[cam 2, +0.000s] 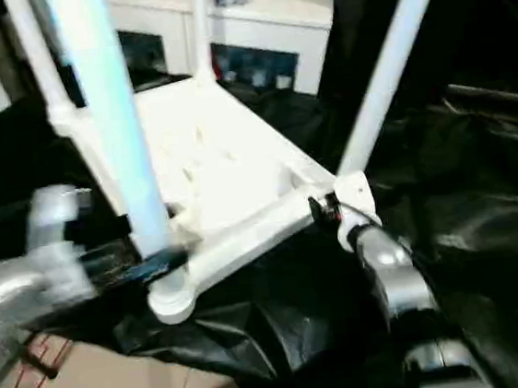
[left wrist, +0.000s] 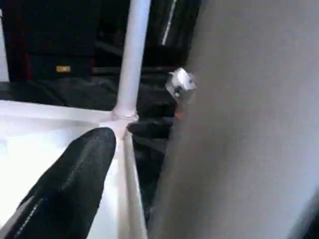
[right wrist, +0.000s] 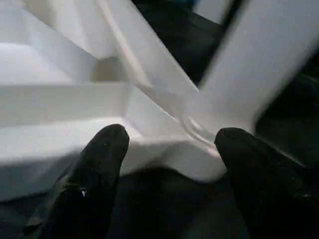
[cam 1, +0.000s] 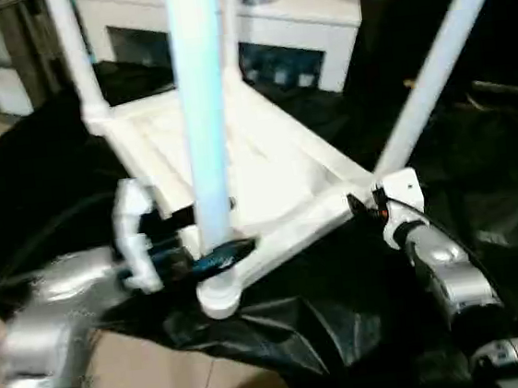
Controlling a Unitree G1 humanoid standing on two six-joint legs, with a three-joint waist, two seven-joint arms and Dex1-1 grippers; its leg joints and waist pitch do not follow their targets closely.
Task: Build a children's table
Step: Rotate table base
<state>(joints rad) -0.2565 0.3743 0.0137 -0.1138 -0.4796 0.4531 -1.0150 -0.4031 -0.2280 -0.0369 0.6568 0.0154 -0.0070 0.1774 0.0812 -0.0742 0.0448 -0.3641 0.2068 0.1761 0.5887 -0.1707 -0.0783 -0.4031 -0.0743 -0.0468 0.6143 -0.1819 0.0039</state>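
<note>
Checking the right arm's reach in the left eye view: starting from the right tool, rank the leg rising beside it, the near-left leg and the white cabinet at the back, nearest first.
1. The leg beside the right tool, rising from the tabletop's near right corner.
2. The near-left leg, across the tabletop, by the left tool.
3. The white cabinet, at the back beyond the tabletop.

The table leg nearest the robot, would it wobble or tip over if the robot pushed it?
Probably not much. The nearest leg stands upright in the tabletop's round corner socket, so it is likely held at its base. It looks like stiff plastic tube, so it should not flop. Being long, its top might sway a little, and its smooth surface could be slippery.
</note>
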